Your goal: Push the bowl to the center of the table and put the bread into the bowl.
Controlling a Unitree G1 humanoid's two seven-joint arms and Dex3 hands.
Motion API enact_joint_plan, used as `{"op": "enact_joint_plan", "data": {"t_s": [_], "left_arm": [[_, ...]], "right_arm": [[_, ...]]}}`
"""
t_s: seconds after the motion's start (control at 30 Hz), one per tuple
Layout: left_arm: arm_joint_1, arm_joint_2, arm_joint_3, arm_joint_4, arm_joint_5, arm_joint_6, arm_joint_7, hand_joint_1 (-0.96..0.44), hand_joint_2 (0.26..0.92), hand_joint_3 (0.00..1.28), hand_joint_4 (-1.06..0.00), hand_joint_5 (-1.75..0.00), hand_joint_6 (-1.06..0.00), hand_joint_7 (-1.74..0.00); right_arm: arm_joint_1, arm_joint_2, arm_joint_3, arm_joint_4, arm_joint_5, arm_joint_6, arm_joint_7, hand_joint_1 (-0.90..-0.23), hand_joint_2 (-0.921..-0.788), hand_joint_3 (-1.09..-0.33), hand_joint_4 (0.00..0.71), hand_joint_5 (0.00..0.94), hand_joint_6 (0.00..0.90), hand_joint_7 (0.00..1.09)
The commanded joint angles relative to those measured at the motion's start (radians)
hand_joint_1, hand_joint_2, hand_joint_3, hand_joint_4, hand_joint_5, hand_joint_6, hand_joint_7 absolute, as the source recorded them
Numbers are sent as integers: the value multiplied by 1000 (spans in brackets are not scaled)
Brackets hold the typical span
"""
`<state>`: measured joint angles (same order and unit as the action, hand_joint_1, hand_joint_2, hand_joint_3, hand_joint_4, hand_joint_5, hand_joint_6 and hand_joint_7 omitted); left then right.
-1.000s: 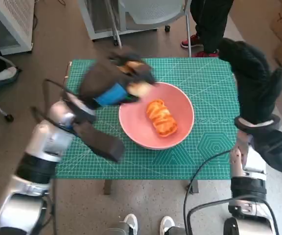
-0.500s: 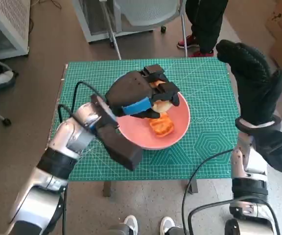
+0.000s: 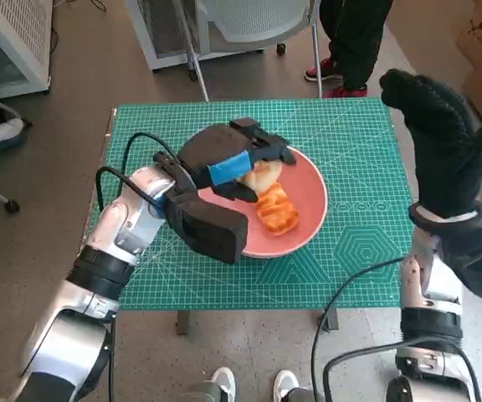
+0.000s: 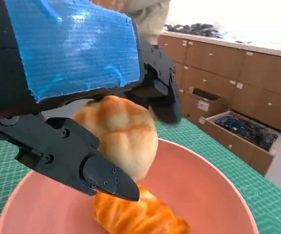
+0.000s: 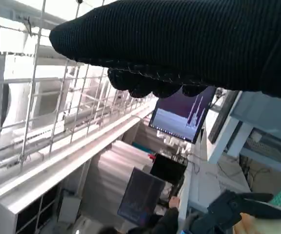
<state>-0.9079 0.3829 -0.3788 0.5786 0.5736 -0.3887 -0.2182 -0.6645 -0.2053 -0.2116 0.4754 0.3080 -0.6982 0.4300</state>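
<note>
A green cutting mat [image 3: 350, 226] is covering the small table, brown floor all round it, and a person's red shoes [image 3: 329, 71] are showing at twelve o'clock beyond the far edge. Sitting near the middle of that mat is the pink bowl [image 3: 308, 219], and inside it a glazed orange pastry [image 3: 276, 209] is lying on the bottom, clear to see in the left wrist view as well [image 4: 140, 217].

Right over the bowl, toward its ten o'clock side, the left hand [image 3: 224, 163] is gripping a pale round bread roll [image 3: 260, 177]. The wrist view is showing it plainly: black fingers [image 4: 89, 165] closed round the roll [image 4: 118, 134], which is hanging just above the pastry and inside the bowl's rim [image 4: 218, 187]. Whether roll and pastry are touching, I cannot tell.

Out at three o'clock, the right hand [image 3: 442, 142] in its knitted glove is raised off the table's edge, well apart from the bowl, holding nothing, fingers extended together. Its own wrist view is giving the dark glove [image 5: 179, 44] against a wire rack [image 5: 57, 131] and a screen [image 5: 182, 117].
</note>
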Motion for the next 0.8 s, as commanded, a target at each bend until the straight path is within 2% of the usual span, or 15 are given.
{"op": "enact_joint_plan", "data": {"t_s": [0.03,0.5,0.8], "left_arm": [[12,-3,19,-3,-27,-35,19,-302,841,3,-196,-7,-273,-203],[31,20,78,10,-126,-76,-22,-440,877,13,-128,0,-226,-159],[58,36,170,-5,-264,-99,-76,-496,899,28,-121,-9,-222,-161]], "right_arm": [[24,3,5,-5,-16,13,-14,-500,-921,-478,333,0,471,3],[9,8,16,10,-18,7,-18,-513,-921,-474,334,0,466,1],[-3,3,22,5,-12,15,-13,-516,-921,-476,335,1,463,0]]}}
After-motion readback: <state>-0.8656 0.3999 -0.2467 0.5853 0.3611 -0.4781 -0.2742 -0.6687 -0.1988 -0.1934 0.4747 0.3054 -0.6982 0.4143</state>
